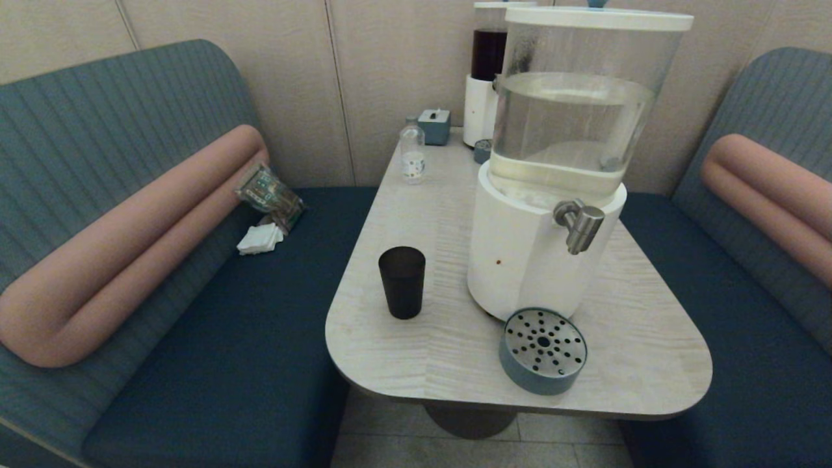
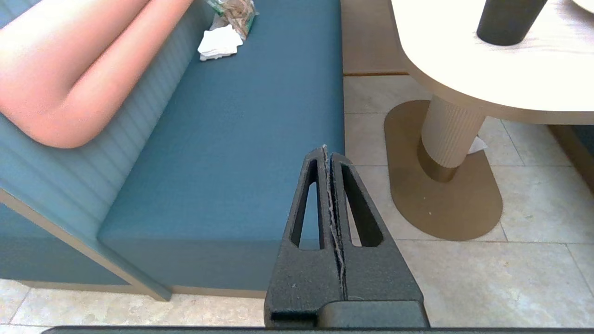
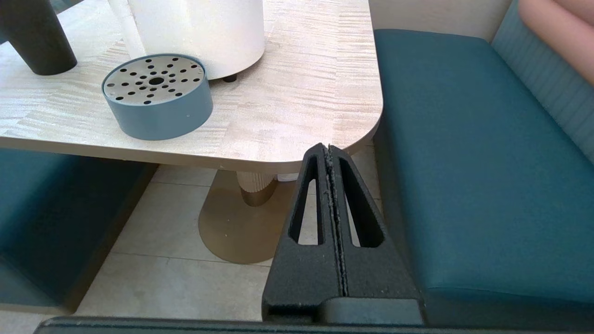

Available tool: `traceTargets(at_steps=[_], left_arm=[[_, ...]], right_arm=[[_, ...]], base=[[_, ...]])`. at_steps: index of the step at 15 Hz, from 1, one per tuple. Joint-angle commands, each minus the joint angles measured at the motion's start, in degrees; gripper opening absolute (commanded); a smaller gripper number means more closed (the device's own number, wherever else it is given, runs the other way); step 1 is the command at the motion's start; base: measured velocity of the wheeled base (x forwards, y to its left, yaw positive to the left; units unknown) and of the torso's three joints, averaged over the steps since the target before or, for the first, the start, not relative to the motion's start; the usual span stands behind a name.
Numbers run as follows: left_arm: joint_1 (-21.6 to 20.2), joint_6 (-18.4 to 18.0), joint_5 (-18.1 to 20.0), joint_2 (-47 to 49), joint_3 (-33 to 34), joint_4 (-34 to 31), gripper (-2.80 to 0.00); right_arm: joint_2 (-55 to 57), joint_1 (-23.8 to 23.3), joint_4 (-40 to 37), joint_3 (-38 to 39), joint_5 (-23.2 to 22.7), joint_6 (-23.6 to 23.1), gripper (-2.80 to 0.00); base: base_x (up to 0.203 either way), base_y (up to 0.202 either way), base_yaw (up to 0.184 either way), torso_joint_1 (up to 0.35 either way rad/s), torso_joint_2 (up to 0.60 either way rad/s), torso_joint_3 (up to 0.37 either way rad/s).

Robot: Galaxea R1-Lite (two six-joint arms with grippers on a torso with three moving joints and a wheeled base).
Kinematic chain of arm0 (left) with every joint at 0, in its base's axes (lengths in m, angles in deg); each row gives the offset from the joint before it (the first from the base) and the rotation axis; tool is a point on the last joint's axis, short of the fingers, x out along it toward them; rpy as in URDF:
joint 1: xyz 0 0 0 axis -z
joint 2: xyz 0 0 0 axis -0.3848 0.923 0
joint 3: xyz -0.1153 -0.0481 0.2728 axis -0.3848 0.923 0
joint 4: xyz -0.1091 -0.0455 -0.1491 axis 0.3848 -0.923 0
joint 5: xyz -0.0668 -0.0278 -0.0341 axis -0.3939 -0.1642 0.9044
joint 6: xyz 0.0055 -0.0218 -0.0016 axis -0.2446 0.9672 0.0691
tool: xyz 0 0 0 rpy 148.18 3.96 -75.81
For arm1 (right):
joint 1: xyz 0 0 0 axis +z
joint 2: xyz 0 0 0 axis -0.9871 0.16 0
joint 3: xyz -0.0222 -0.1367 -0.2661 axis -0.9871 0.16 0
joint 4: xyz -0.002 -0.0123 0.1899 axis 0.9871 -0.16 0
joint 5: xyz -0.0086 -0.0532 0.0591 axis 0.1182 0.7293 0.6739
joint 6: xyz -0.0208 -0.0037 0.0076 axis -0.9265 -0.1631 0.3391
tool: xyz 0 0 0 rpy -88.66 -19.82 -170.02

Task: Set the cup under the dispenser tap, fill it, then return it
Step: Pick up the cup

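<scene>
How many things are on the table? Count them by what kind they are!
Drink dispensers: 2, the big clear one and the dark red one
Cups: 1, the black cup
Bottles: 1, the small clear bottle
Drip trays: 2, the near one and the far one
Small blue boxes: 1
Total: 7

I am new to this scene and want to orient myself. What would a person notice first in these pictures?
The big dispenser with a clear water tank and white base stands on the table, its silver dispenser tap above a round blue drip tray. The dark cup stands alone to its left. The left gripper and the right gripper are shut, low beside the table.
</scene>
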Motion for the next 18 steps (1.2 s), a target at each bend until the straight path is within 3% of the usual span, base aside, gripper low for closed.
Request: traceTargets(at_steps=[1, 18], left_arm=[[0.0, -0.1, 0.0, 0.1, 0.0, 0.0, -2.80], [0.0, -0.8, -0.3, 0.1, 0.0, -0.2, -2.80]], right_arm=[[0.1, 0.0, 0.0, 0.8, 0.0, 0.0, -2.80], [0.0, 0.0, 0.0, 0.8, 0.0, 0.0, -2.80]], base=[[0.000, 0.000, 0.000, 0.000, 0.00, 0.000], [0.000, 0.000, 0.000, 0.000, 0.00, 0.000]])
